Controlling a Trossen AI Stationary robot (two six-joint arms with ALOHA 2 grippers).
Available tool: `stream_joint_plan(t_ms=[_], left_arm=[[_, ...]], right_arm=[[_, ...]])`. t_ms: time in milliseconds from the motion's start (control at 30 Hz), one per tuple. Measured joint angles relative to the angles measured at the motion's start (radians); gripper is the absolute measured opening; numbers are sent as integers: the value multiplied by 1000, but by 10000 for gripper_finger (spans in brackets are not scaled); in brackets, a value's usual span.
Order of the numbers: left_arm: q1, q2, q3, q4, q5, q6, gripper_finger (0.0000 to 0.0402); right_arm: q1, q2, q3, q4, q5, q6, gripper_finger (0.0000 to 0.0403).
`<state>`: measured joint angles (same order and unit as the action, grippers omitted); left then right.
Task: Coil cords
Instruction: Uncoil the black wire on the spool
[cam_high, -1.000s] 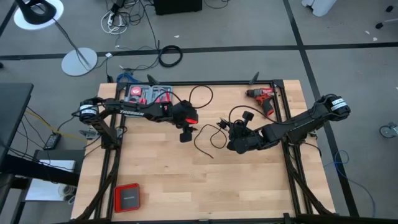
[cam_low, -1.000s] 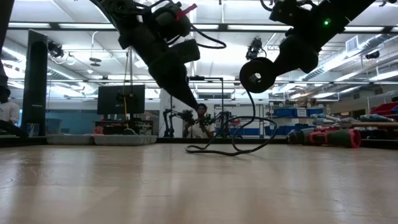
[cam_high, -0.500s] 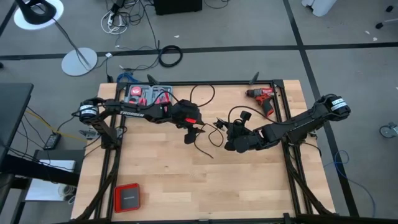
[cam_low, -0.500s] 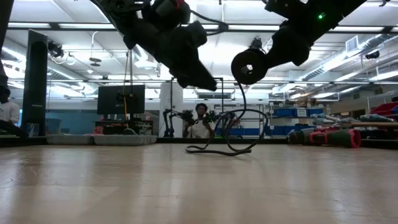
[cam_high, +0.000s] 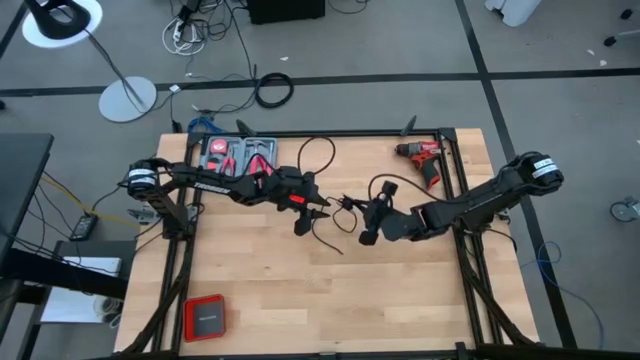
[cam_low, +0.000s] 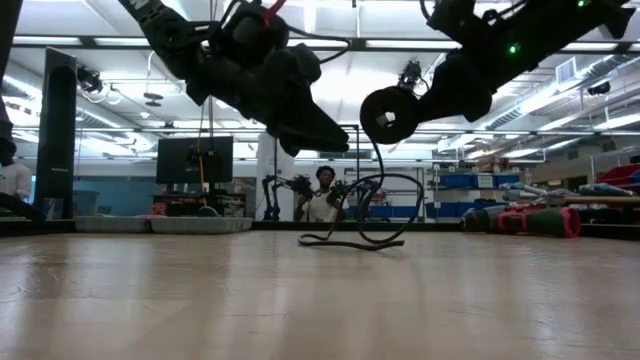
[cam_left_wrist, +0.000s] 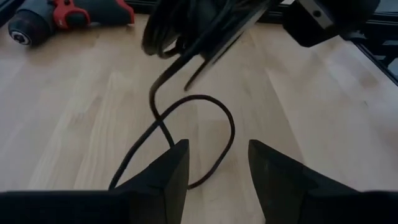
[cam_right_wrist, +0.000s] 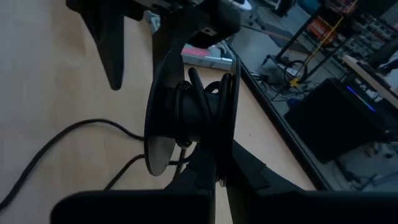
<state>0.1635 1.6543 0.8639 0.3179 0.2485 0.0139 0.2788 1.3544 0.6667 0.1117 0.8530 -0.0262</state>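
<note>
Right gripper (cam_high: 368, 225) jaws clamped on spool (cam_right_wrist: 186, 115), shifted toward left gripper (cam_high: 303, 222); left jaws apart, now above cord (cam_left_wrist: 205, 134) loop on bench (cam_high: 400, 290); winding under way

Even overhead light on the table (cam_high: 300, 290), soft faint shadows, bright ceiling strip lights (cam_low: 60, 42) glaring in low view, wrist views blurred, near fingers (cam_left_wrist: 155, 180) out of focus

Cord (cam_high: 330, 228) on table (cam_high: 400, 300) — between both hands.
</note>
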Motion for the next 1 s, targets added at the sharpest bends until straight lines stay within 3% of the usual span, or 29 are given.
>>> stream_joint_plan(t_ms=[833, 1000], left_arm=[[0, 1, 0, 55, -64, 32, 167], [-2, 1, 0, 98, -64, 34, 167]], right_arm=[[-79, -67, -14, 137, -277, -84, 12], [-80, -67, -14, 214, -271, -107, 12]])
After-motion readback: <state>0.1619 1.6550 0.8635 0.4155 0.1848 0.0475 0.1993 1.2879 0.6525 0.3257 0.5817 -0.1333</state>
